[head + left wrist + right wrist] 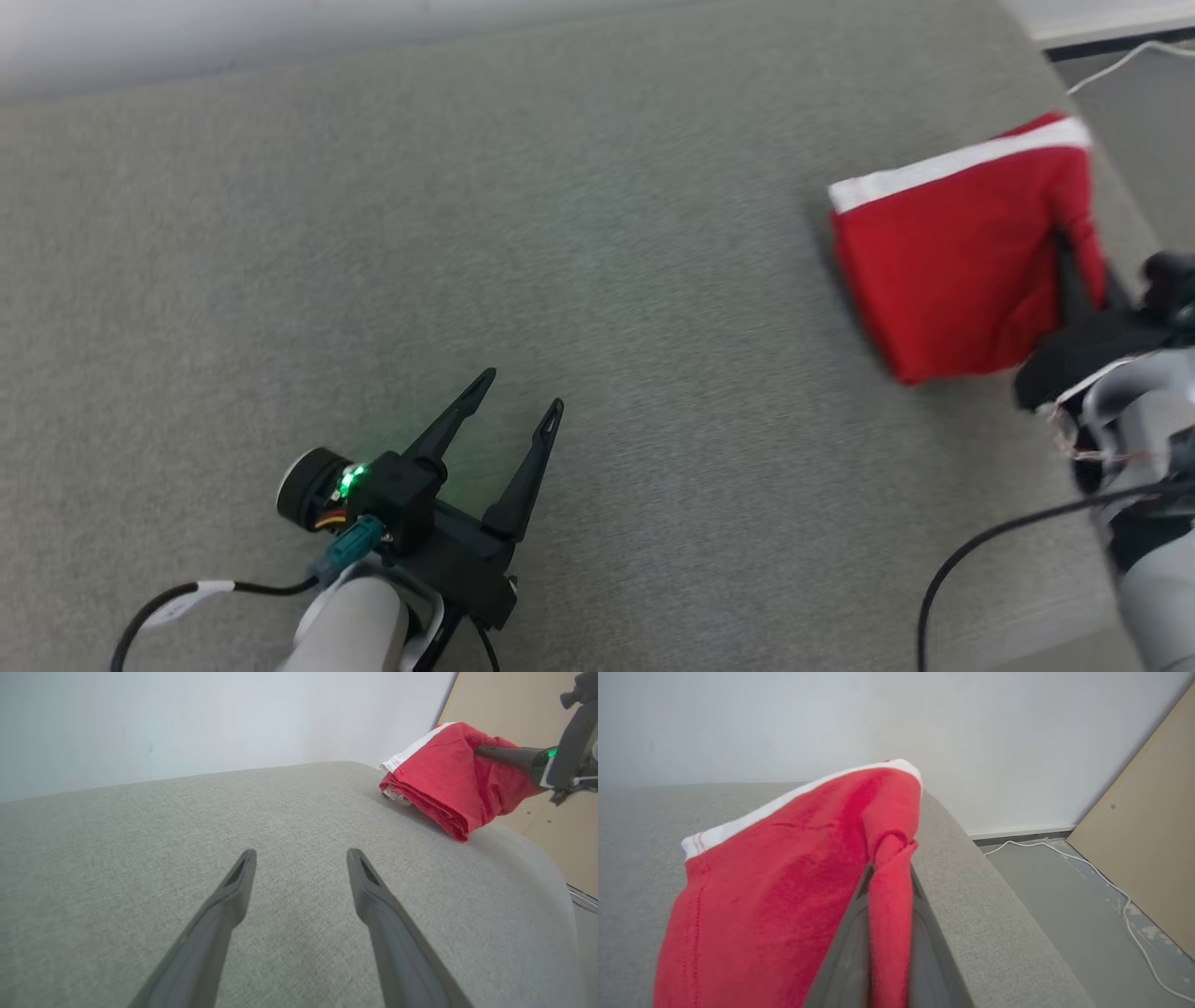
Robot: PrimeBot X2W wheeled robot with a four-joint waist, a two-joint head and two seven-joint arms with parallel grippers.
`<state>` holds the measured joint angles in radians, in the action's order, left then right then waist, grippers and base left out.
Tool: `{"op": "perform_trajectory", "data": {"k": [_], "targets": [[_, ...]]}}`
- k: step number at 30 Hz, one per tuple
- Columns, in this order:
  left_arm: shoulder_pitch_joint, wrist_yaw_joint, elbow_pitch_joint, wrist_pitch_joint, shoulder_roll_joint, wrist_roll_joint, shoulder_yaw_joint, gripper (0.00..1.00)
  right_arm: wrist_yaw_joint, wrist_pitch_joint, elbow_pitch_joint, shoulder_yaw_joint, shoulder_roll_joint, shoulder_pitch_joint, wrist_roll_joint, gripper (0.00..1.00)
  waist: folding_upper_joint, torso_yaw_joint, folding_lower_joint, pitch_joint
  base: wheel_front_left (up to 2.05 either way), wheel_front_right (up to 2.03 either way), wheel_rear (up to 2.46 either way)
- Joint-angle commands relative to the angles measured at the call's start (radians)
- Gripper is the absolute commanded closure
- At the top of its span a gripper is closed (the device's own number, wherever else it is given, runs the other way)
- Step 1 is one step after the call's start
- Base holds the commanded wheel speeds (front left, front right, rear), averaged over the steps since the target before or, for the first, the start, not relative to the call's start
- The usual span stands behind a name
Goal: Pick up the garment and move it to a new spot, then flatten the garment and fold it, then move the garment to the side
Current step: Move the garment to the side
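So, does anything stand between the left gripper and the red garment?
Nothing visible does. Bare grey cushion lies between the open left gripper and the folded red garment. The right gripper is shut on the garment's right-hand edge, beyond that path.

Garment (952, 271): was plain red, with a white band along one edge.
Cushion (467, 233): was a flecked grey-green weave under the garment.
Left gripper (523, 389): was black, with a green light (350, 481) at its base.
Wall (784, 718): was off-white behind the garment.
Board (1148, 835): was plain tan, beside the garment.
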<state>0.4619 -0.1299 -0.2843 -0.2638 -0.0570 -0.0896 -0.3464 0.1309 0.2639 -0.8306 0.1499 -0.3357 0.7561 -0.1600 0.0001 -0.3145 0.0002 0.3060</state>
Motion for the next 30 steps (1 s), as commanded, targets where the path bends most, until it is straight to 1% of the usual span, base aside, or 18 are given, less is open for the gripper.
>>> {"op": "perform_trajectory", "data": {"k": [1, 8, 9, 11, 12, 17, 18, 19, 23, 26, 28, 30], "targets": [[0.023, 0.001, 0.005, -0.001, -0.009, 0.001, -0.006, 0.00, 0.000, 0.000, -0.019, -0.026, -0.018, 0.036, 0.019, 1.00, -0.0001, 0.092, -0.0002, 0.100, 0.00, 0.00, 0.00], [0.056, 0.001, 0.012, -0.001, -0.021, -0.006, -0.035, 0.00, 0.000, 0.000, -0.123, -0.141, -0.099, 0.127, 0.163, 1.00, -0.0001, 0.139, -0.0002, 0.142, 0.00, 0.00, 0.00], [0.055, 0.001, 0.012, -0.001, -0.023, -0.007, -0.035, 0.00, 0.000, 0.000, -0.138, -0.139, -0.105, 0.132, 0.197, 1.00, -0.0001, 0.142, -0.0002, 0.143, 0.00, 0.00, 0.00], [0.050, 0.001, 0.010, -0.001, -0.027, -0.006, -0.035, 0.00, 0.000, 0.000, -0.157, -0.165, -0.121, 0.148, 0.240, 1.00, -0.0001, 0.146, -0.0002, 0.145, 0.00, 0.00, 0.00], [0.049, 0.001, 0.009, 0.000, -0.029, -0.006, -0.034, 0.00, 0.000, 0.000, -0.165, -0.172, -0.127, 0.150, 0.267, 1.00, -0.0001, 0.148, -0.0002, 0.145, 0.00, 0.00, 0.00], [0.035, 0.001, 0.000, 0.000, -0.037, -0.007, -0.027, 0.00, 0.000, 0.000, -0.197, -0.286, -0.124, 0.130, 0.345, 1.00, -0.0001, 0.147, -0.0002, 0.137, 0.00, 0.00, 0.00], [0.031, 0.001, -0.002, 0.000, -0.037, -0.008, -0.027, 0.00, 0.000, 0.000, -0.207, -0.312, -0.120, 0.124, 0.362, 0.80, -0.0001, 0.146, -0.0002, 0.134, 0.00, 0.00, 0.00], [0.028, 0.001, -0.003, 0.000, -0.037, -0.009, -0.026, 0.00, 0.000, 0.000, -0.207, -0.344, -0.116, 0.122, 0.377, 0.00, -0.0001, 0.145, -0.0002, 0.131, 0.00, 0.00, 0.00], [0.019, 0.001, -0.004, 0.000, -0.027, -0.017, -0.028, 0.00, 0.000, 0.000, -0.170, -0.452, -0.099, 0.099, 0.457, 0.00, -0.0001, 0.148, -0.0002, 0.102, 0.00, 0.00, 0.00], [0.011, 0.001, -0.003, 0.000, -0.020, -0.022, -0.020, 0.00, 0.000, 0.000, -0.097, -0.514, -0.078, 0.073, 0.511, 0.00, -0.0001, 0.153, -0.0002, 0.068, 0.00, 0.00, 0.00], [0.000, 0.001, -0.002, 0.000, -0.014, -0.023, -0.011, 0.00, 0.000, 0.000, -0.052, -0.520, -0.049, 0.059, 0.531, 0.00, -0.0001, 0.156, -0.0002, 0.043, 0.00, 0.00, 0.00], [-0.019, 0.001, -0.002, 0.000, -0.010, -0.022, 0.005, 0.00, 0.000, 0.000, 0.002, -0.494, -0.017, 0.040, 0.516, 0.00, -0.0001, 0.160, -0.0002, 0.017, 0.00, 0.00, 0.00]]}}
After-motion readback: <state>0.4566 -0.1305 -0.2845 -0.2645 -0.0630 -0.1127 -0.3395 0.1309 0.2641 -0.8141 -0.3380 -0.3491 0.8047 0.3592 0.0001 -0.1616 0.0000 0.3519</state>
